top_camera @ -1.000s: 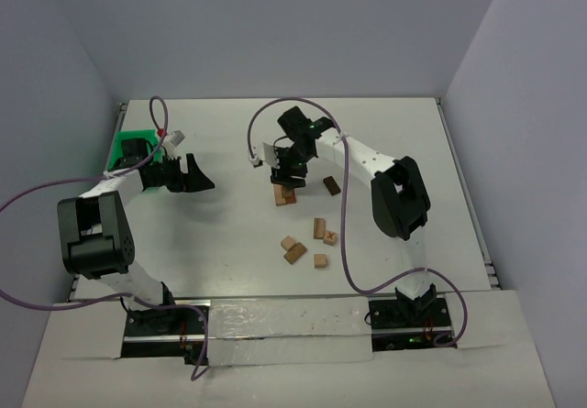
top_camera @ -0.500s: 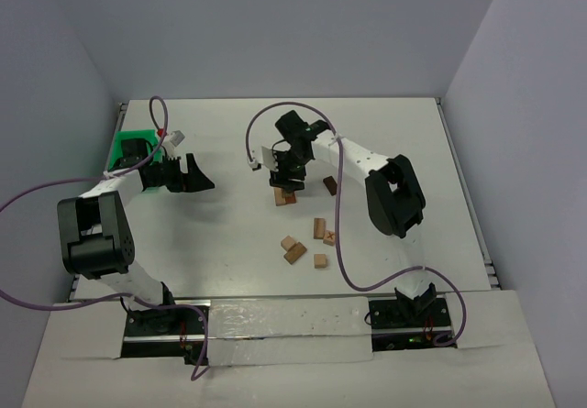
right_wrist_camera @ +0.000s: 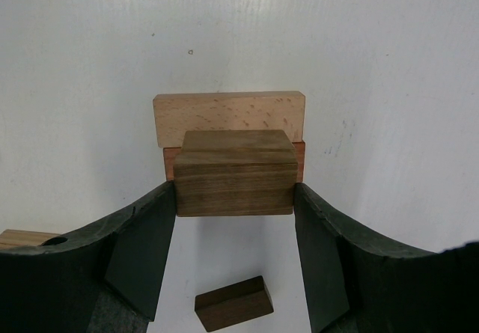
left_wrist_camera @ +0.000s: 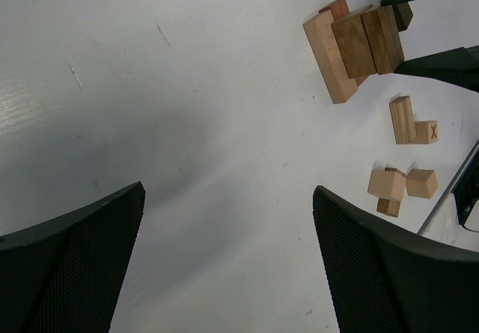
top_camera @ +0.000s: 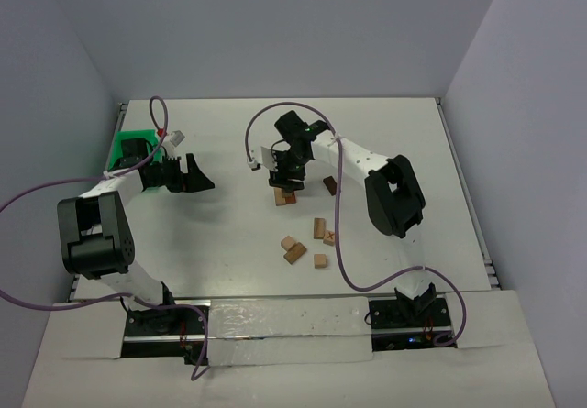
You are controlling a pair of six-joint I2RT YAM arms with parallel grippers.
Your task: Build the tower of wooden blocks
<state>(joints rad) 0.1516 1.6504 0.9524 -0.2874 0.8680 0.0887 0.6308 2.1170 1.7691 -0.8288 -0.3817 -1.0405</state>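
r. jaws are closed on dark block (right_wrist_camera: 233, 179), seen on top of tower (top_camera: 286, 195) at table (top_camera: 229, 234) ctr. l. jaws are held wide, nothing gripped, well apart from tower. loose blocks (top_camera: 293, 253) are seen nearby.

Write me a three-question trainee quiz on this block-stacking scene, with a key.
1. True or false: the left gripper holds a block.
2. The right gripper's fingers clamp: A) a loose tan cube; B) the dark brown block at the top of the tower; C) nothing.
3. Fill the gap: the tray beside the left gripper is ____ in colour.
Key: 1 false; 2 B; 3 green.
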